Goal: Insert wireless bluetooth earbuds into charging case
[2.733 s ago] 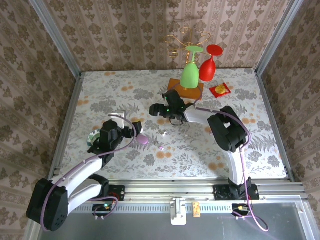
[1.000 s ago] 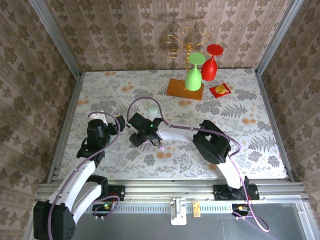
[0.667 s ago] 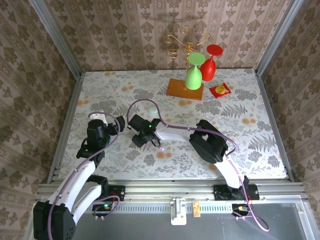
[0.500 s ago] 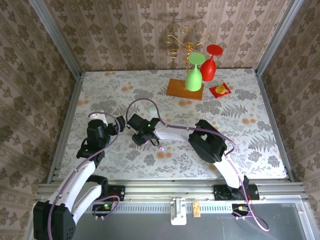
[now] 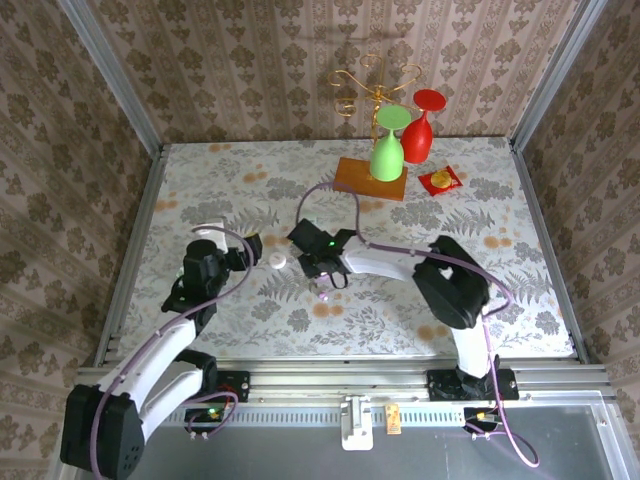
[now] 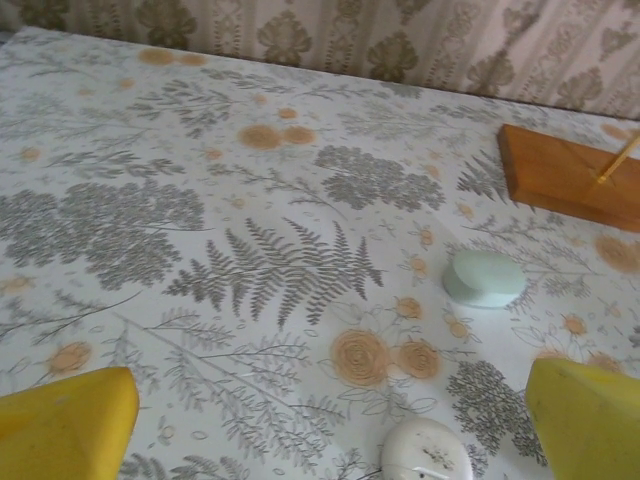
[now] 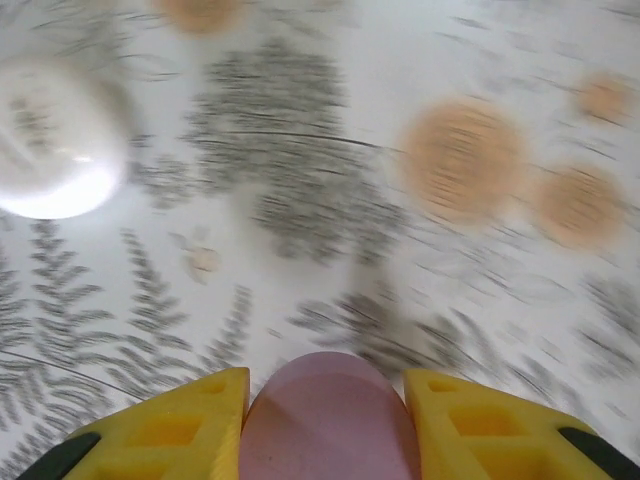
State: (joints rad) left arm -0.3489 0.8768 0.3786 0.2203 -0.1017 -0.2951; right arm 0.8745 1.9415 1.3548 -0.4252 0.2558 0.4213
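Count of items, with places given from the wooden base [image 5: 370,177]:

- Oval cases: three. The white case [image 5: 277,261] lies well to the near-left of the base, the pale green case [image 6: 485,278] nearer to it, and the purple case [image 7: 325,420] sits between yellow fingers.
- Earbuds: two loose bits, a purple earbud [image 5: 322,296] and a whitish earbud [image 7: 203,260], both near-left of the base.
- Goblets: two at the base, a green goblet [image 5: 386,150] and a red goblet [image 5: 420,135].
- Wire rack [image 5: 372,78]: one, rising from the base.
- Packet [image 5: 440,179]: one, just right of the base.
- Arms: two, with a left end effector [image 5: 252,248] and a right end effector [image 5: 322,272].
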